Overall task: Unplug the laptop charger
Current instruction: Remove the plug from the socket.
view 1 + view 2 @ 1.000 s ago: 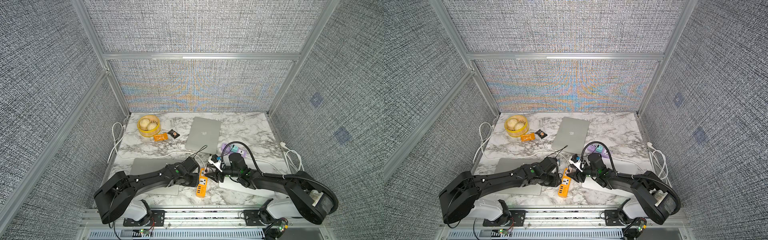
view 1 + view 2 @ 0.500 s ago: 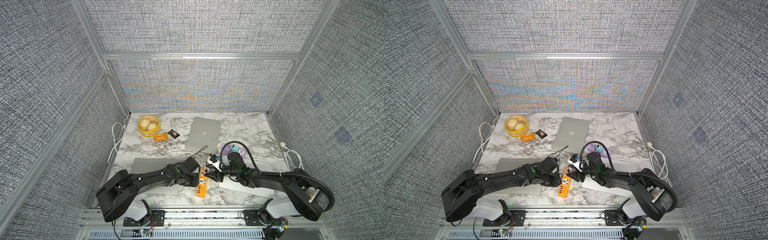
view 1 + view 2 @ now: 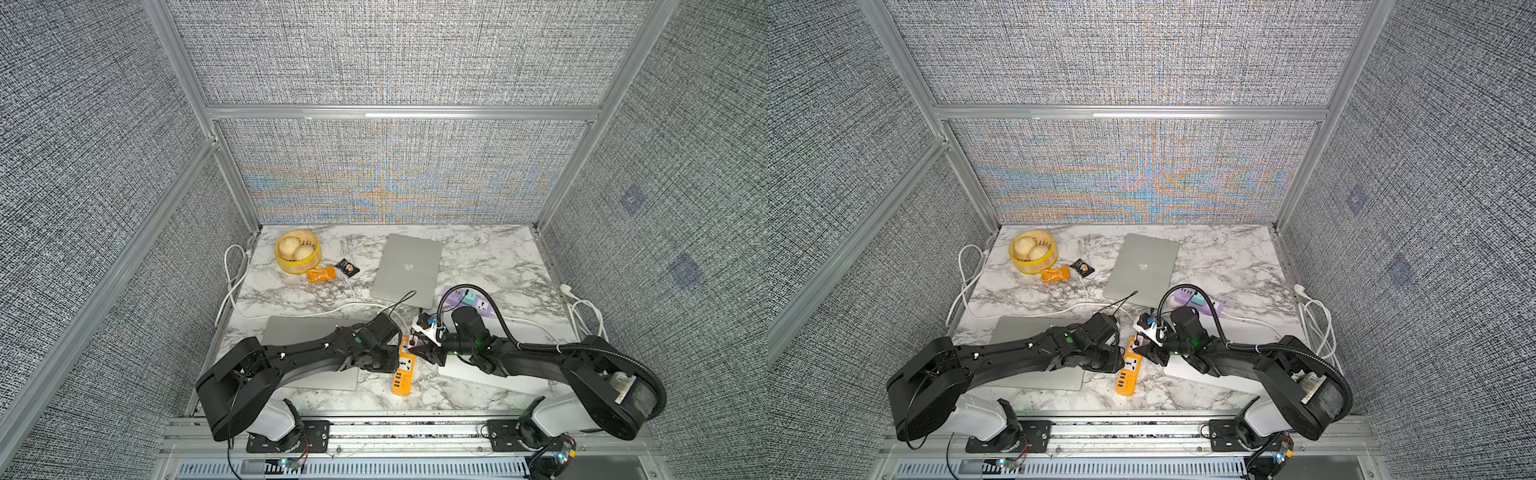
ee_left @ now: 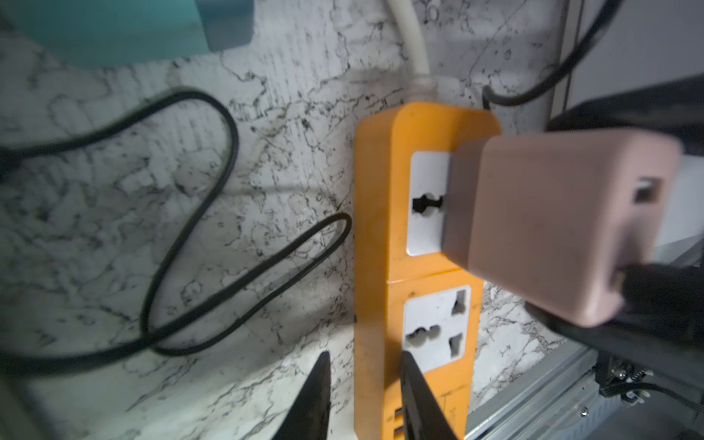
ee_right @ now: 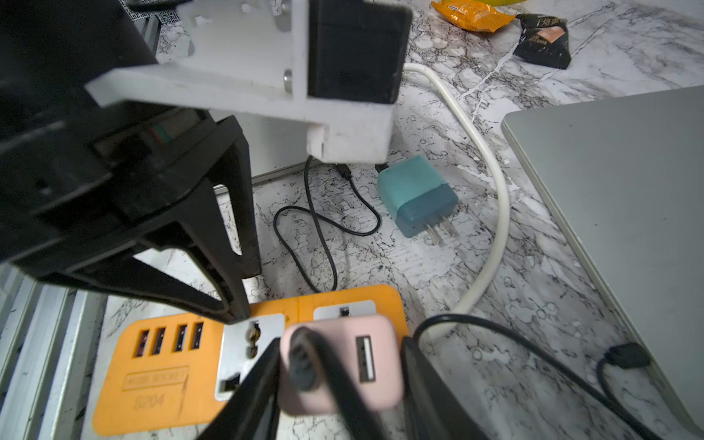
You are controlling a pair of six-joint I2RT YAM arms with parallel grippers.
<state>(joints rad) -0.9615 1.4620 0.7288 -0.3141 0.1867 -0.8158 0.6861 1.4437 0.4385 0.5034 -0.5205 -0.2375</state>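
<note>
Charger first: the pink block looks fully seated in the end socket of the orange power strip, which lies on the marble table near its front edge, between the two arms. The unplugging itself is not yet done. A black cable runs out of the block's face toward the grey laptop further back. The right gripper is down over the block with a finger on each flank. One looks to be touching and the other shows a sliver of gap, so I cannot tell whether they have truly bitten. The left gripper has its fingers a little apart astride the strip's long edge, one tip on the face by the free socket, the other just beside the strip. To my eye it is pinning the strip, not gripping it. The approach and bracing look done; what is left, I'd judge, is a firm squeeze and a straight pull. A teal plug lies loose on the table nearby, prongs bare.
</note>
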